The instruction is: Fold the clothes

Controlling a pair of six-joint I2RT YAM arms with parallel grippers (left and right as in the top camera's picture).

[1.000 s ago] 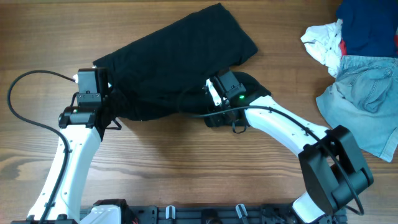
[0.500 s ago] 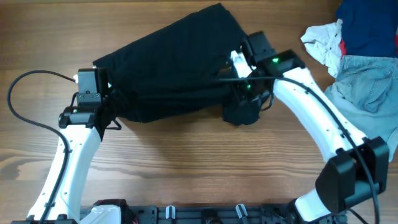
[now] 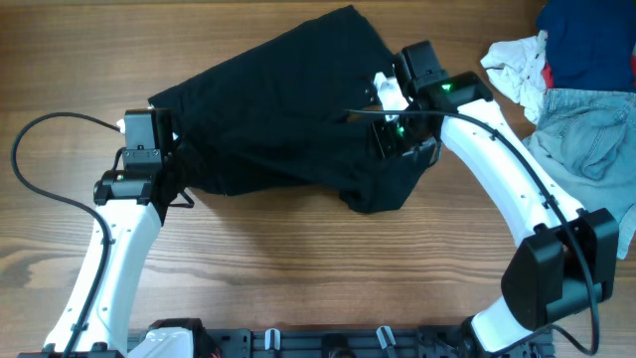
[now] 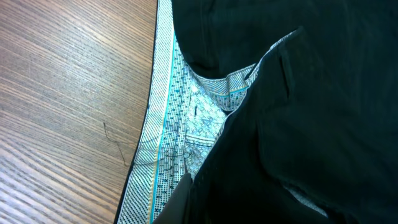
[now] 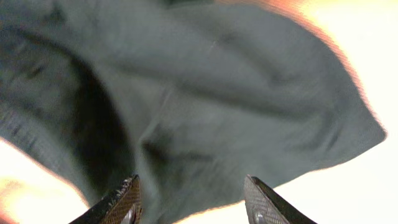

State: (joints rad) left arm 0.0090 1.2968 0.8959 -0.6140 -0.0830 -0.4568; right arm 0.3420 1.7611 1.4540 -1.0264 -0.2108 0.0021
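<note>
So the plain black soft-fabric garment (image 3: pixel 283 109) is sprawled diagonally over the middle of the wood-grain desk (image 3: pixel 298 288), one end reaching toward the far edge. It's matte and smooth-looking, with soft rumples and a floppy rounded lobe hanging toward the near edge on its right side.

The left gripper (image 3: pixel 171 169) sits at the garment's left end with its jaws closed, pinching the bunched fabric edge. From the left wrist view you get a close look at the pale waistband lining (image 4: pixel 168 124): woven, tiny teal dots, a thin teal stripe along it, folded out against the black cloth right next to the bare desk (image 4: pixel 62 93).

The right gripper (image 5: pixel 194 202) is over the garment's right side, just above that lobe, with its dark fingertips (image 5: pixel 127 200) spread apart and nothing between them. That view is blurry, just wrinkled dark cloth past the tips.

At the far right corner of the desk: light blue denim shorts (image 3: pixel 581 169), a navy blue garment (image 3: pixel 586 45) and a crumpled white cloth (image 3: pixel 517 65), all well apart from the black one.
</note>
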